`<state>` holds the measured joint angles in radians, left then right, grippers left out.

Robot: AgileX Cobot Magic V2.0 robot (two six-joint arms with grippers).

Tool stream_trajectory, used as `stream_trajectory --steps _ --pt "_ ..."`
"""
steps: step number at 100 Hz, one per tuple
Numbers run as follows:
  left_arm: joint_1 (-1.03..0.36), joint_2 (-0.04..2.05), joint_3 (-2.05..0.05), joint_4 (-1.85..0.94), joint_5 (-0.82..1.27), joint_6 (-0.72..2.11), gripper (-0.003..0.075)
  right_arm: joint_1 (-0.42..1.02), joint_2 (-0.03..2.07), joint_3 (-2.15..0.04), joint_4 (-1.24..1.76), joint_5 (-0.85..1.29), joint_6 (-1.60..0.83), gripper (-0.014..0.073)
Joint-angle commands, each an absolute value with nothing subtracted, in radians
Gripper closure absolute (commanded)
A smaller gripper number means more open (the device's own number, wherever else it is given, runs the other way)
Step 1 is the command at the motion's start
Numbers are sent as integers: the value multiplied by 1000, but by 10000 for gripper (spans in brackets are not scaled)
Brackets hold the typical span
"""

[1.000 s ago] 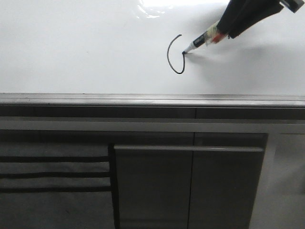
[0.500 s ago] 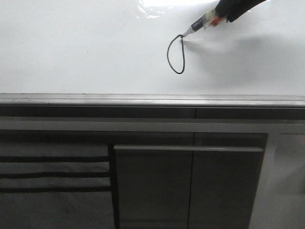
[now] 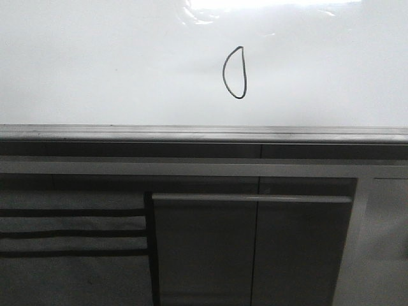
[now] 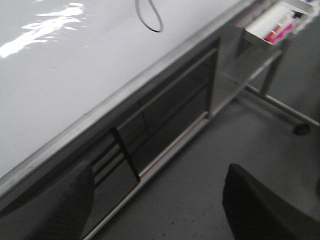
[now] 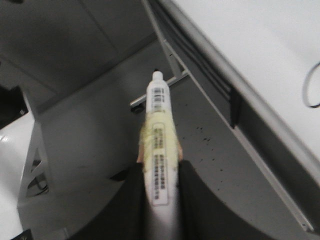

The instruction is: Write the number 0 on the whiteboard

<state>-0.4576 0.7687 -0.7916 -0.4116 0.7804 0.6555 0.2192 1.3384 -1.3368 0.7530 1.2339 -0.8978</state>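
The number 0 (image 3: 234, 72) is a thin dark closed loop, shaped like a reversed D, on the glossy whiteboard (image 3: 115, 70). Part of the loop shows in the left wrist view (image 4: 149, 17) and at the edge of the right wrist view (image 5: 311, 90). Neither gripper shows in the front view. My right gripper (image 5: 159, 175) is shut on a white marker (image 5: 159, 135) wrapped in yellow tape, held away from the whiteboard (image 5: 260, 45) over the floor. My left gripper (image 4: 160, 200) is open and empty, below the whiteboard (image 4: 75, 75).
A grey metal ledge (image 3: 204, 134) runs along the board's lower edge, with dark grey cabinet panels (image 3: 255, 248) under it. A small tray with markers (image 4: 272, 27) hangs at the ledge's end. A white stand (image 5: 15, 150) is beside the right arm.
The right gripper with the marker drew the loop's right side upward, closed it at the top, then lifted off and left the front view.
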Motion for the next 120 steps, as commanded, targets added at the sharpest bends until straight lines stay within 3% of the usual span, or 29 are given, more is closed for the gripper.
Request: stream_trajectory --steps 1,45,103,120 --pt "-458 807 -840 -562 813 807 226 290 1282 -1290 809 1247 -979 609" --pt "-458 962 -849 -840 941 1140 226 629 1296 -1228 717 995 -1066 609" --pt "-458 972 -851 -874 950 1175 232 719 1296 -1228 719 896 -1264 609" --pt "-458 972 -851 -866 950 1175 341 719 1296 -1228 744 886 -1264 609"
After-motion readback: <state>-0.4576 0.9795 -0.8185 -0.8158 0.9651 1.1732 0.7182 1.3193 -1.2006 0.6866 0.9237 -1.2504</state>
